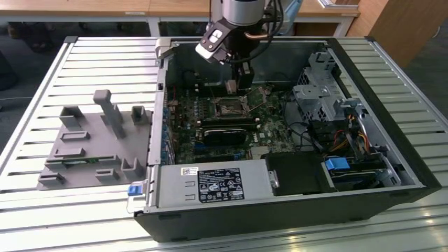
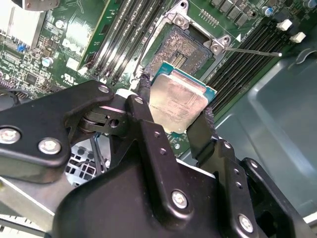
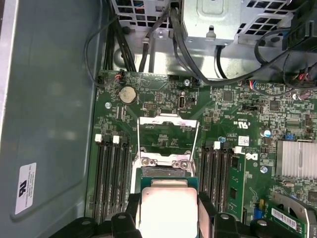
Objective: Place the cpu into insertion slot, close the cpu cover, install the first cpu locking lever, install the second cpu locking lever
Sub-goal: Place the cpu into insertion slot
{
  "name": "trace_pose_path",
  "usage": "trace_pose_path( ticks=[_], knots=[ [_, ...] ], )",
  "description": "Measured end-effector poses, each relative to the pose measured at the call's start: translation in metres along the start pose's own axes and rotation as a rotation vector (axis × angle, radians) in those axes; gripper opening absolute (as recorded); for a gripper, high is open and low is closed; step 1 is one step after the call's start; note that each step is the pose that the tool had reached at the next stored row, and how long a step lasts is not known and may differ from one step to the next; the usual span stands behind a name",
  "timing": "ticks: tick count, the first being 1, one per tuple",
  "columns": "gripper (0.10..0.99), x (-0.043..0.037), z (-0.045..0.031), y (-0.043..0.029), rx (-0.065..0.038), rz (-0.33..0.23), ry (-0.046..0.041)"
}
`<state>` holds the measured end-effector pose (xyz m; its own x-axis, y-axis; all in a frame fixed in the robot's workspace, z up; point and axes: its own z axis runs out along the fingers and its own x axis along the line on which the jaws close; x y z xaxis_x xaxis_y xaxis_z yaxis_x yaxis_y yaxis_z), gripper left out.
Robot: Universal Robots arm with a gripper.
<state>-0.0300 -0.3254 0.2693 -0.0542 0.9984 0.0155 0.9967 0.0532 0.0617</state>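
Observation:
My gripper (image 2: pixel 176 106) is shut on the cpu (image 2: pixel 179 100), a flat square chip with a dull silver top and green edge, pinched on two opposite sides by the black fingers (image 2: pixel 143 101). The chip hangs tilted a little above the insertion slot (image 2: pixel 181 49), whose dark pin field lies uncovered on the green board. In the first wrist view the cpu (image 3: pixel 168 210) hides most of the slot, and the cpu cover (image 3: pixel 168 130) stands flipped open beyond it. A thin locking lever (image 2: pixel 252 51) sticks out to one side. In the exterior view the gripper (image 1: pixel 238 90) hovers over the insertion slot (image 1: pixel 228 108).
Black memory slots (image 3: pixel 111 173) flank the socket on both sides. Inside the case sit a long black card (image 1: pixel 224 134), a power supply (image 1: pixel 210 184), a metal drive cage (image 1: pixel 322 100) and loose cables. A grey parts fixture (image 1: pixel 91 142) lies on the slatted table at the exterior view's left.

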Motion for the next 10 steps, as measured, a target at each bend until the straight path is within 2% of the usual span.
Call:
trace_pose_path(
  ticks=[10],
  knots=[
    [0.545,-0.0001,0.006,-0.0004,0.003,0.0,0.0]
  ],
)
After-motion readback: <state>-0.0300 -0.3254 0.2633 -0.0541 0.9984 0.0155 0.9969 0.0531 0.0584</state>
